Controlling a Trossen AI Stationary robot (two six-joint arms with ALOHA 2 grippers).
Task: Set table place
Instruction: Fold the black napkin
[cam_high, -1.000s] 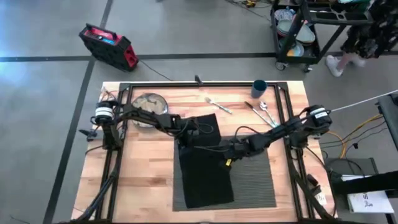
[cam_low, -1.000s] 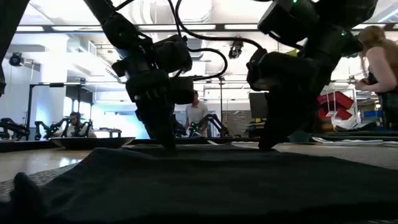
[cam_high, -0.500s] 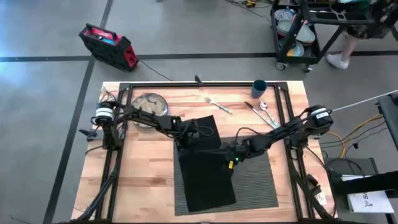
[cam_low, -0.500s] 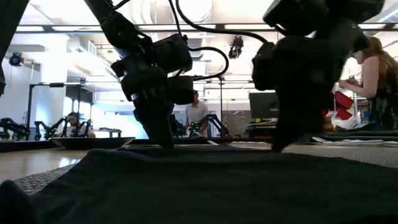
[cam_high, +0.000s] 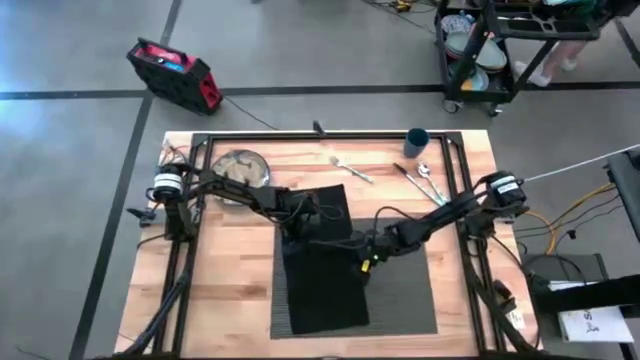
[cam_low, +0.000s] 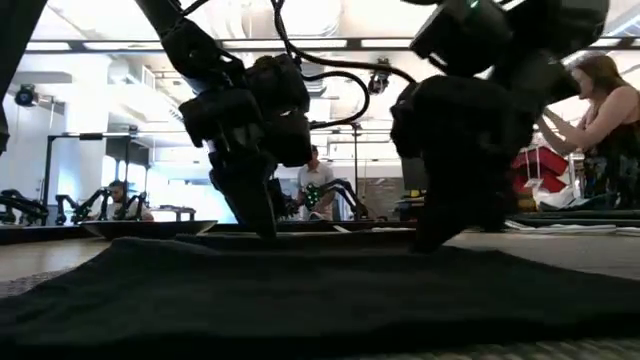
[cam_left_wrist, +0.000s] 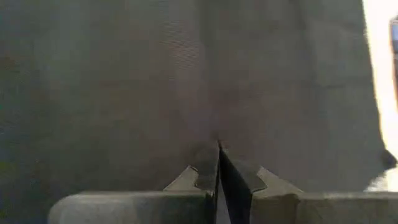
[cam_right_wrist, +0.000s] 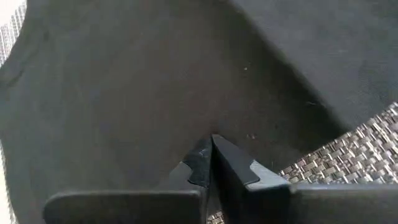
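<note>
Both tools pinched on black napkin, its long axis front-to-back on placemat.

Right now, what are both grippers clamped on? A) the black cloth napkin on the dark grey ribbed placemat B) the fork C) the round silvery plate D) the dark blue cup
A: the left gripper and the right gripper both press shut on the black cloth napkin lying over the dark grey ribbed placemat; both wrist views show closed fingers pinching the dark fabric, far from the tableware along the table's far edge.
</note>
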